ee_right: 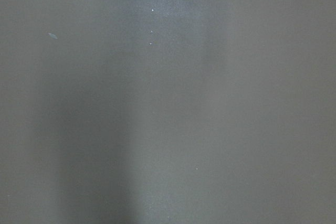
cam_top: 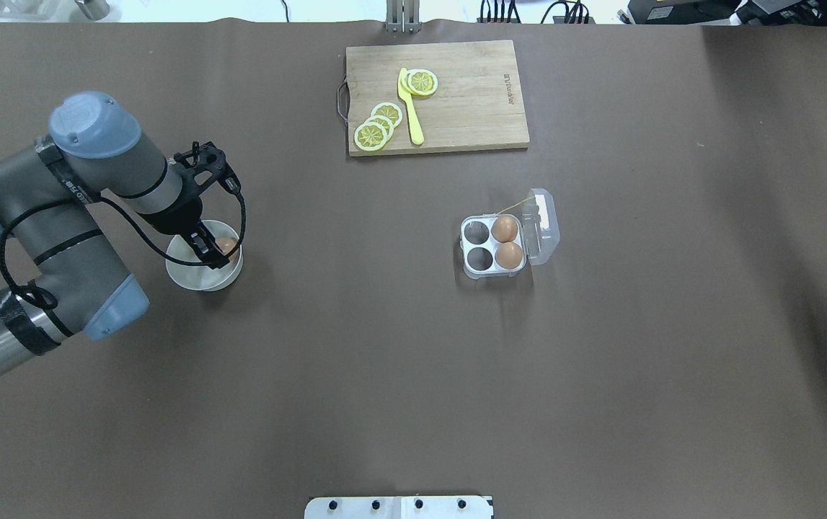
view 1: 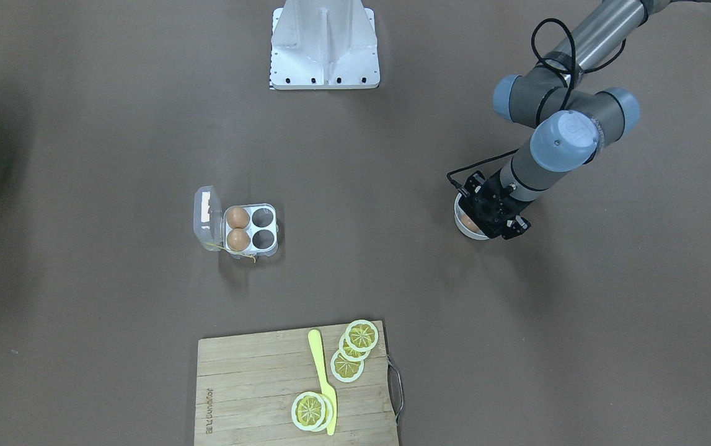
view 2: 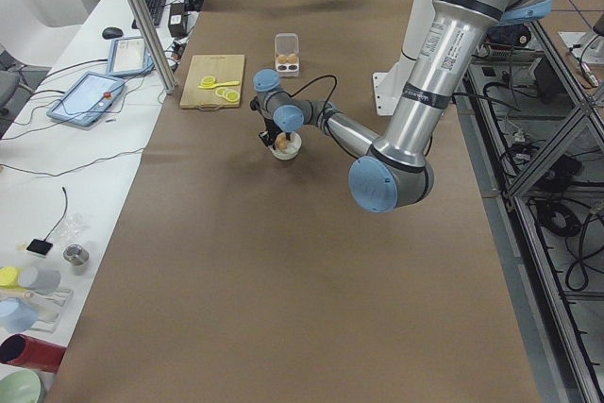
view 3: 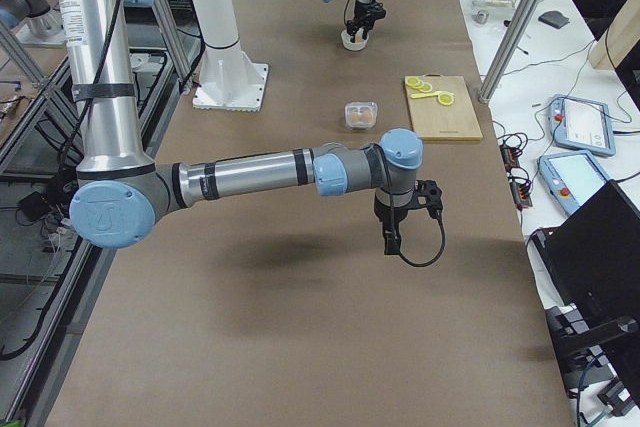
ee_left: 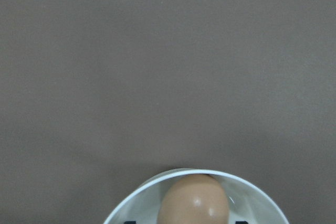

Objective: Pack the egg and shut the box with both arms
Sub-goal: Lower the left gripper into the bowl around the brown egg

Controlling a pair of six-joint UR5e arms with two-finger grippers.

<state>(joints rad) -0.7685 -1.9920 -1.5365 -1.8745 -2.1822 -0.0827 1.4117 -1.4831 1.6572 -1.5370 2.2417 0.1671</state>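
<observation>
Egg: I'm seeing the egg (ee_left: pixel 194 203), smooth orange-brown, lying in the white bowl (cam_top: pixel 186 274) between the left gripper's (cam_top: pixel 211 251) parted fingers.
Box: I'm watching the box (cam_top: pixel 492 250) sitting mid-table with its lid (cam_top: pixel 544 227) standing open; two brown eggs (cam_top: pixel 505 229) are filling the lid-side cells, and the other two cells are empty.
Arms: the left arm (cam_top: pixel 60 238) is reaching down into the bowl, and the right arm (view 3: pixel 250 172) is hanging over the table.

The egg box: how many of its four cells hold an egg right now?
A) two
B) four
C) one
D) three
A: in the egg box, two brown eggs fill the two cells next to the open lid, and the other two cells are empty.
</observation>
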